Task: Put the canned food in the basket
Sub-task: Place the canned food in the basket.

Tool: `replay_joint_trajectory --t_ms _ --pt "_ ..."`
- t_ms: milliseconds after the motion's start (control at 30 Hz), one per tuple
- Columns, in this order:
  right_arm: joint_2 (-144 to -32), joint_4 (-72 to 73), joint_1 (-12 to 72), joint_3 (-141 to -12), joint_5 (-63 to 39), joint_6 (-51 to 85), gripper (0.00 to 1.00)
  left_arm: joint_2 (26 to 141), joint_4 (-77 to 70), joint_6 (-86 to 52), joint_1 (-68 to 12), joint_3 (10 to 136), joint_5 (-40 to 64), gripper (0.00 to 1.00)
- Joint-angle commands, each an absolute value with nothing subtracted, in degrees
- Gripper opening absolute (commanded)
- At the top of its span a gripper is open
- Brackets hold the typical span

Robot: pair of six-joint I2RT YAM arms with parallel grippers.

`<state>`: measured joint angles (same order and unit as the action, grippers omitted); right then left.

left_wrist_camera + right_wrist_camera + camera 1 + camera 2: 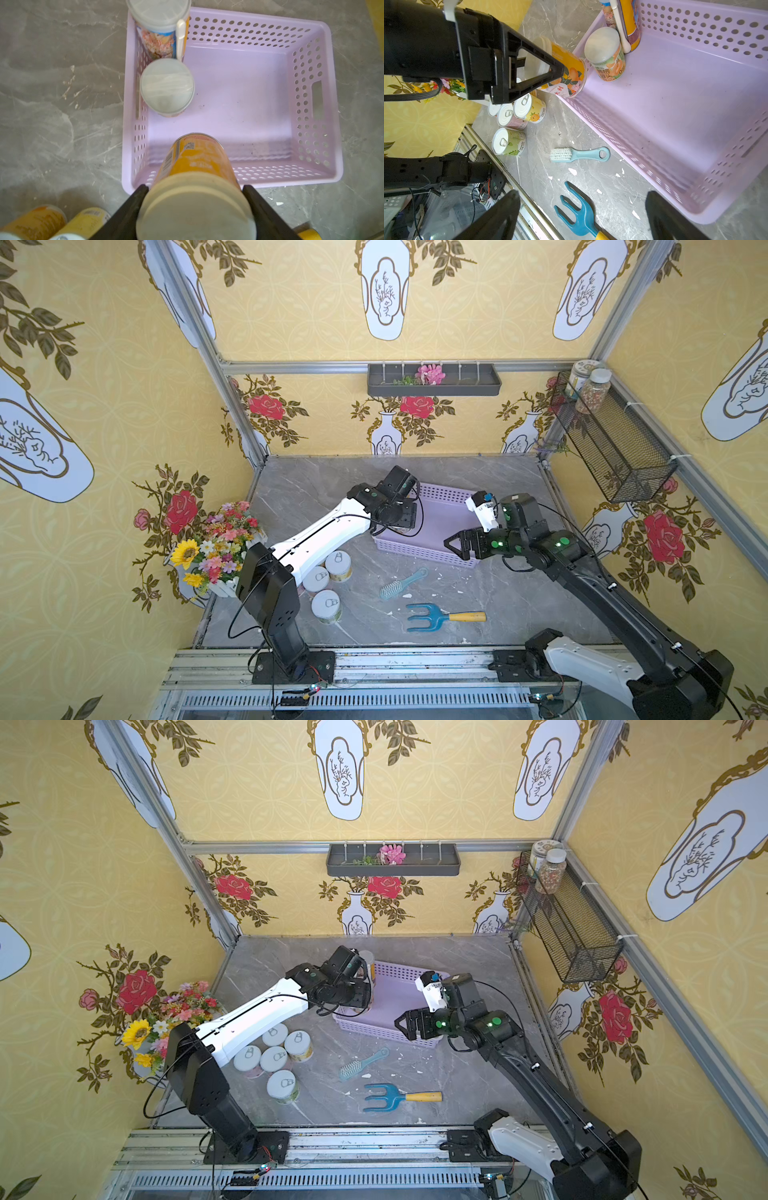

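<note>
My left gripper [195, 187] is shut on an orange-labelled can [197, 158], held tilted over the near left corner of the lilac basket [311, 178]. Two cans stand inside along the left wall: a tall one [160, 25] in the far corner and a short white-topped one [167, 87]. Several more cans [283, 1085] stand grouped on the table under the left arm, three of them showing in a top view [327, 605]. My right gripper [453, 548] hangs open and holds nothing, just in front of the basket's [415, 549] right front corner.
A light blue brush [403, 584] and a blue garden fork with a yellow handle [440, 617] lie on the table in front of the basket. A flower box [216, 547] stands at the left edge. A black wire basket [615, 448] with jars [594, 389] hangs on the right wall.
</note>
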<state>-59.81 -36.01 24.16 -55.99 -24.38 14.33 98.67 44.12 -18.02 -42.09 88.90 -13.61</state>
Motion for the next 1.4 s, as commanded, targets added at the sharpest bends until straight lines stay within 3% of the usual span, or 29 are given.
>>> replay_joint_trajectory --t_ms 0,200,567,1367 --pt "-59.42 -37.43 23.16 -55.62 -27.5 12.88 0.98 99.82 38.57 -11.08 -41.06 89.38 -10.75 0.43" --pt "-60.62 -37.62 22.99 -55.21 -31.87 12.47 0.98 102.58 38.24 -9.52 -39.24 90.63 -6.53 0.42" --pt "-60.45 -36.97 23.0 -53.53 -29.17 13.66 0.99 106.89 38.4 -9.44 -39.2 90.63 -1.99 0.42" --pt "-60.94 -33.5 27.75 -54.8 -22.39 13.36 0.99 112.51 41.14 -10.32 -39.2 87.63 -15.74 0.4"
